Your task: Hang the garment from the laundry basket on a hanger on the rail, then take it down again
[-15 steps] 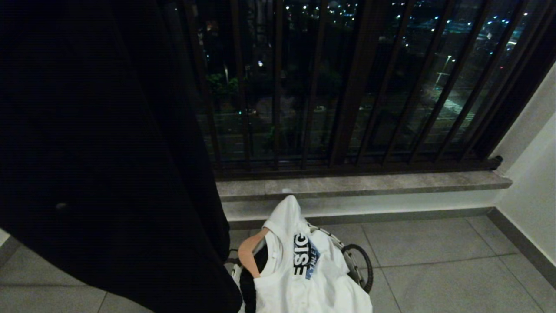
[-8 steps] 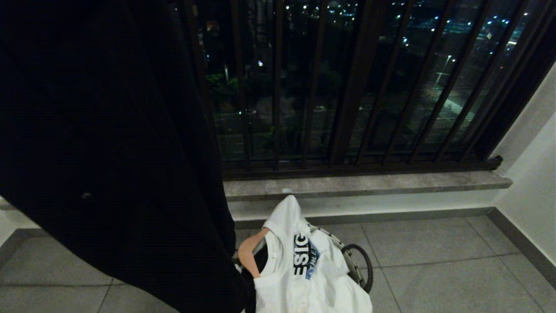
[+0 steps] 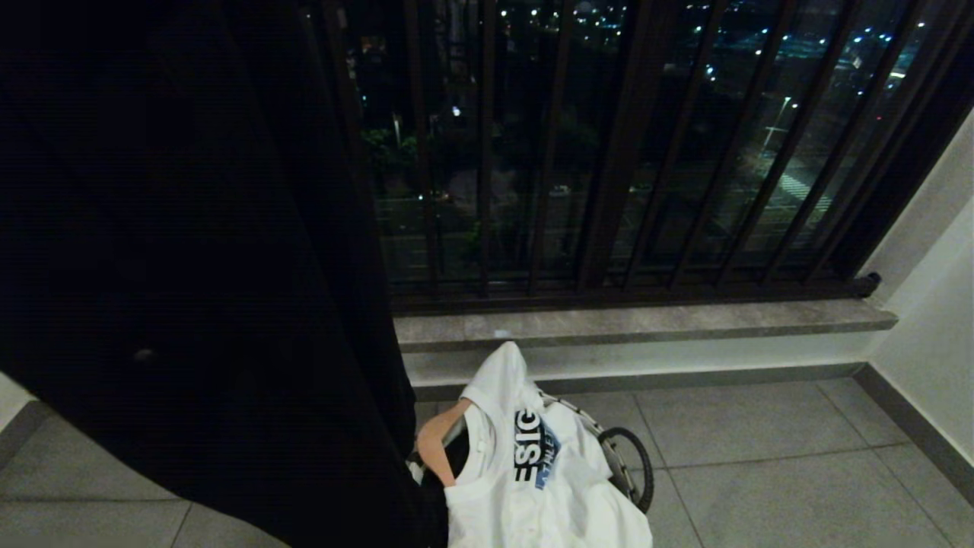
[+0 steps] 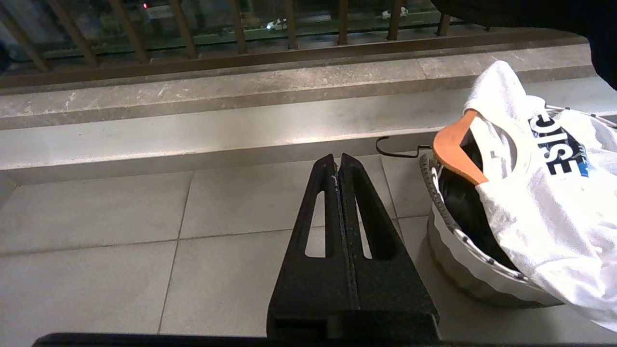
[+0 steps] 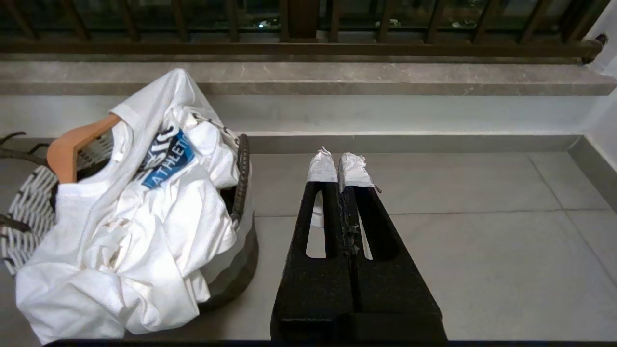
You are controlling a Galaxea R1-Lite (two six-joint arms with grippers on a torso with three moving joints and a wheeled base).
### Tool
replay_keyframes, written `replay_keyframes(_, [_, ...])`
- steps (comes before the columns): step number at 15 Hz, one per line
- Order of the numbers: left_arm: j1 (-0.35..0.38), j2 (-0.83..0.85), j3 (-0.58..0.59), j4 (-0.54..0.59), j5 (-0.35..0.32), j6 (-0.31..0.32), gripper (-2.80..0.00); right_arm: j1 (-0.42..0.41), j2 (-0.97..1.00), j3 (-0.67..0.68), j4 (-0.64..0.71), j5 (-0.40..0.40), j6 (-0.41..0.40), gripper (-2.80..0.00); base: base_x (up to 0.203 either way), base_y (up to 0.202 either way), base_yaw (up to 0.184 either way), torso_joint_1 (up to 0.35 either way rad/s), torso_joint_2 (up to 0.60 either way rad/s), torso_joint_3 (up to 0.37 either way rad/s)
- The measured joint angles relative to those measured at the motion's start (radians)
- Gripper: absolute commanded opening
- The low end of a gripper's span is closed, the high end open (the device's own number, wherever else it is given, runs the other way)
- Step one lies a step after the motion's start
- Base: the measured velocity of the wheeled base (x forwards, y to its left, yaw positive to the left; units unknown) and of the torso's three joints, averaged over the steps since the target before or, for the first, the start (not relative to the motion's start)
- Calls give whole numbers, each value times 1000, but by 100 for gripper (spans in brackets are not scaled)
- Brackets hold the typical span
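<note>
Two grippers hang low over the tiled floor (image 5: 482,250), each with its jaws clenched on nothing. The left gripper (image 4: 336,164) is to the left of the laundry basket (image 4: 462,270) and apart from it; the right gripper (image 5: 337,164), its fingertips (image 5: 322,167) wrapped in pale tape, is to the basket's right, also clear of it. Neither arm shows in the head view.

The laundry basket stands on the floor at the near middle of the scene, just in front of the low stone ledge (image 3: 647,323) under the dark window bars (image 3: 609,152). Its black ring handle (image 3: 635,464) sticks out on the right side. A white T-shirt (image 3: 533,487) with a dark and blue print is heaped in the basket and spills over its near rim. A wooden hanger (image 4: 453,149) sits inside the shirt's neck, one end poking out on the left, and its black wire hook (image 4: 393,147) points left past the rim.

A large black cloth (image 3: 190,266) hangs down over the left half of the head view, hiding what lies behind it
</note>
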Motion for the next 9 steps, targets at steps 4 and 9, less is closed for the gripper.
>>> replay_keyframes(4, [0, 0, 0, 0, 0, 0, -280, 0, 0, 0, -1, 0, 3, -280, 0, 0, 0, 0, 0, 0])
replay_keyframes(9, [0, 0, 0, 0, 0, 0, -280, 0, 0, 1, -2, -1, 4, -280, 0, 0, 0, 0, 0, 0])
